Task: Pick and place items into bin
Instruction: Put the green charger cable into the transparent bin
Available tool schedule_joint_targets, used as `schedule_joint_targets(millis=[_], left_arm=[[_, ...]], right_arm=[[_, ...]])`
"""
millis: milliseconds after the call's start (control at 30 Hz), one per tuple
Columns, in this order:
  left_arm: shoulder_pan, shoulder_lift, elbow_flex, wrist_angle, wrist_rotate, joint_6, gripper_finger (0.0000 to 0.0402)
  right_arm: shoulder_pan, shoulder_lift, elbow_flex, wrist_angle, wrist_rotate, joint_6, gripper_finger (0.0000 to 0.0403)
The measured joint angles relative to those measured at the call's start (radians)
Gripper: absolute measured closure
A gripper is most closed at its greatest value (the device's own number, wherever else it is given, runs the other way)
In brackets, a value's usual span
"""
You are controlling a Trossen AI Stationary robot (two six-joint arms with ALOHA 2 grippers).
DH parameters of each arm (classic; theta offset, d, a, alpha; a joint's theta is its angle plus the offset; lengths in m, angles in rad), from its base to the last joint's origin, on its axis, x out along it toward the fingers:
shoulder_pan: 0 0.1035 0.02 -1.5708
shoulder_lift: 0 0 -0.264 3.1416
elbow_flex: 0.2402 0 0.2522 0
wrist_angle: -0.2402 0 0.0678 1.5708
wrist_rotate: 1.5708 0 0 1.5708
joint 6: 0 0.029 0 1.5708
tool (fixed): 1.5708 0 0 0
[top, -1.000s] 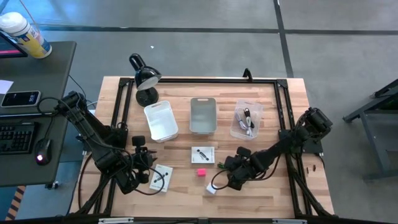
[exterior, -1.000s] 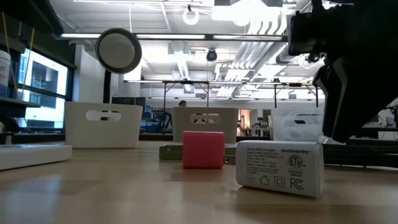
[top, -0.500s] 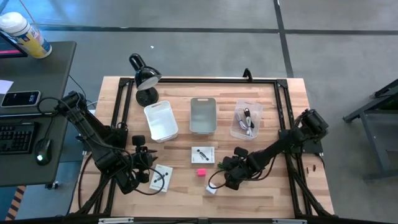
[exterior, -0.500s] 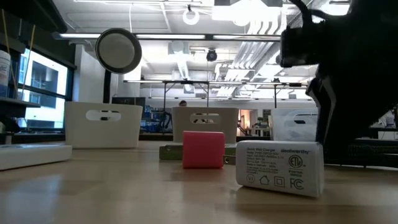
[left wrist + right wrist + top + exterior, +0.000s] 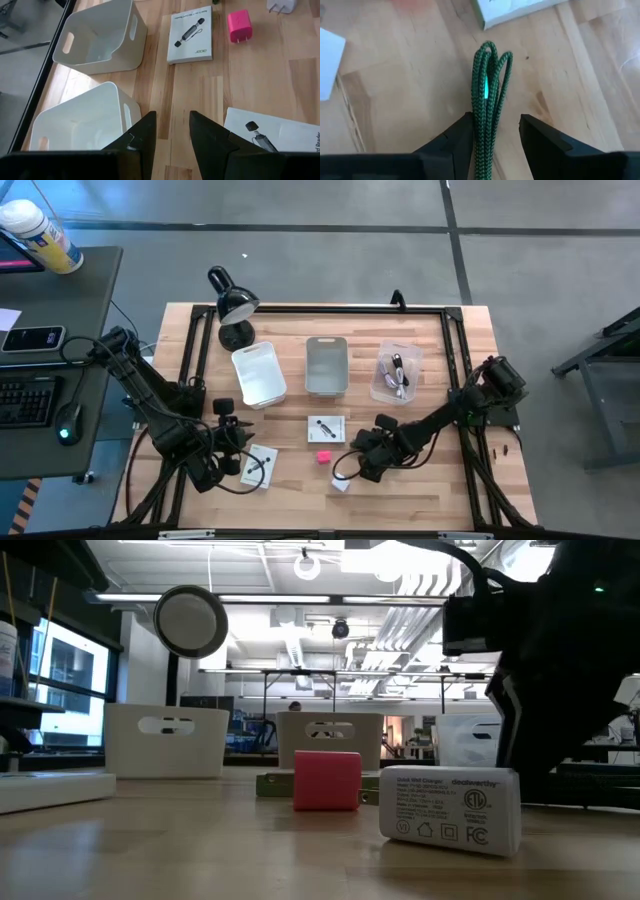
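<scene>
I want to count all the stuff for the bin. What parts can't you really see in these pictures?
- Clear bin, high view: its cords are too small to tell apart.
- Green cord, right wrist view: its lower end is hidden between the right gripper fingers.
- White packet, left wrist view: cut off by the picture's edge.
- White charger cube, low view: it hides the table behind it.

You see bright, even light from ceiling lamps (image 5: 310,562); they glare, and the near table (image 5: 200,860) looks blurry.

Braided green cord (image 5: 489,95), matt wooden table (image 5: 400,90), plastic bins (image 5: 102,35)
</scene>
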Motion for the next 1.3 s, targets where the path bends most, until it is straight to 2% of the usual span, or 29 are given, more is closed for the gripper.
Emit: schedule_joint_targets(millis=[133,400,833,1133,1300], left_arm=[[0.000,0.000,0.000,0.002,0.000,0.000,0.0298],[0.000,0.000,0.000,0.005,0.000,0.000,0.0298],[0.000,0.000,0.000,0.004,-0.002,0.000,0.0298],[0.000,0.000,0.000,0.003,-0.002,0.001,0.0298],[0.000,0.000,0.000,0.003,-0.002,0.001,0.0298]], right_arm=[[0.000,0.000,0.000,-0.003,0.034,0.013,0.0251],[0.005,0.000,0.000,-0.039,-0.008,0.031,0.0246],[0.002,0.020,0.004,-0.048,-0.036,0.067,0.0277],[0.003,0.037,0.005,-0.040,-0.045,0.089,0.0283],[0.003,0.037,0.004,-0.038,-0.049,0.089,0.0304]])
